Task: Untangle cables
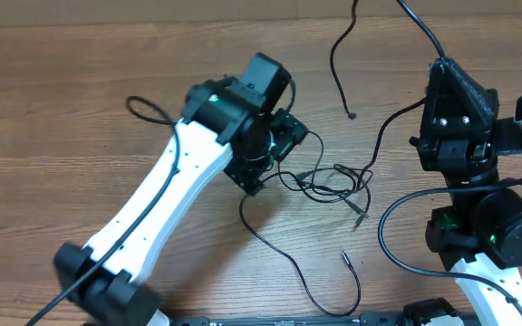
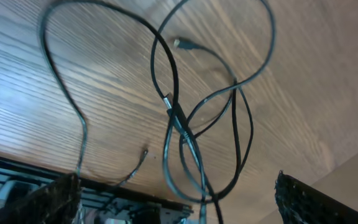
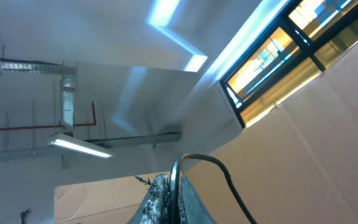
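Left claw (image 2: 178, 202) gapes fully wide, holding nothing, above the thin, glossy black cables (image 2: 178, 118), which lie knotted in loose loops on the grained wood table (image 2: 316, 74). Right claw (image 3: 171, 198), pointing upward, is pinched tight on one of the cables.

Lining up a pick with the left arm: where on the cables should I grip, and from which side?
Take the cables at the tight crossing in the middle of the tangle, where several strands bunch. Come straight down: they lie flat on the table, and that bunch runs lengthwise between the open left fingers.
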Motion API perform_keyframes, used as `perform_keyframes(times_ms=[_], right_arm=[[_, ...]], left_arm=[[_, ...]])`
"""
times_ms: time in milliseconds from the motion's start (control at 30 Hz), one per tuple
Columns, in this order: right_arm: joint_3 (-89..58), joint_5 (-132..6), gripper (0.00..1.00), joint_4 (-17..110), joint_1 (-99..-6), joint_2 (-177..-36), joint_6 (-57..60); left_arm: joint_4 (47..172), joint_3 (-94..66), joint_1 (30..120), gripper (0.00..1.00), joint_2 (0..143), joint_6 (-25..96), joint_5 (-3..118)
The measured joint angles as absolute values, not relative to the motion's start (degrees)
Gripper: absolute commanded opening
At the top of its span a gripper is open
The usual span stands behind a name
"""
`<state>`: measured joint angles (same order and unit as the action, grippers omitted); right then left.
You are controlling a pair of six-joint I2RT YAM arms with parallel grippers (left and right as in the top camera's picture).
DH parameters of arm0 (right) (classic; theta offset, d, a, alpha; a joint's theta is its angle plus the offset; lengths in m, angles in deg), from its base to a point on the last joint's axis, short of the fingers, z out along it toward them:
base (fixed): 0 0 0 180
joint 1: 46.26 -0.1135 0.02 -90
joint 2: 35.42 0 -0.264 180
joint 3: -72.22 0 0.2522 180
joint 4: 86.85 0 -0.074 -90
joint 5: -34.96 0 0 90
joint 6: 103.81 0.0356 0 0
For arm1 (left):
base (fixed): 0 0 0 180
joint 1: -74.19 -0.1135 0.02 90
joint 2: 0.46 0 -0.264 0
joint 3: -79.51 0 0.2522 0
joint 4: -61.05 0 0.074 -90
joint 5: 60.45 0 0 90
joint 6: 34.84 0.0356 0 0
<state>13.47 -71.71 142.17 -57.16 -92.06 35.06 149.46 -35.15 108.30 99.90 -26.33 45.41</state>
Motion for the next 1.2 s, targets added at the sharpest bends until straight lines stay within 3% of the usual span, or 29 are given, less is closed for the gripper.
perform_keyframes(times_ms=[133, 333, 667, 733, 1000, 1067, 1133, 1200], right_arm=[[13.5, -71.3, 0.04, 141.9, -57.2, -92.1, 35.3], [13.5, -71.2, 0.04, 140.5, -57.2, -92.1, 35.5], [13.5, -71.2, 0.04, 139.8, -57.2, -92.1, 35.5], [13.5, -71.2, 0.04, 139.8, -57.2, -92.1, 35.5], [13.5, -71.2, 0.04, 139.2, -57.2, -92.1, 35.5], [13.5, -71.2, 0.04, 138.0, -57.2, -92.1, 35.5], [13.5, -71.2, 0.04, 137.1, -57.2, -92.2, 35.5], [13.5, -71.2, 0.04, 136.7, -57.2, -92.2, 35.5]], left_arm=[[148.0, -35.2, 109.2, 1.0, 104.0, -26.4, 49.5], [146.4, -35.2, 111.8, 0.91, 109.9, -25.1, 56.6], [152.4, -35.2, 113.7, 0.82, 114.1, -11.9, 60.6], [155.0, -35.2, 113.6, 0.77, 114.1, -8.8, 58.5], [165.7, -35.2, 113.6, 0.75, 114.1, 0.8, 43.8], [167.8, -35.2, 113.6, 0.72, 114.1, 1.7, 39.3], [170.0, -35.2, 113.4, 0.61, 114.1, 2.7, 33.2], [171.1, -35.2, 112.9, 0.61, 114.1, 3.3, 29.5]])
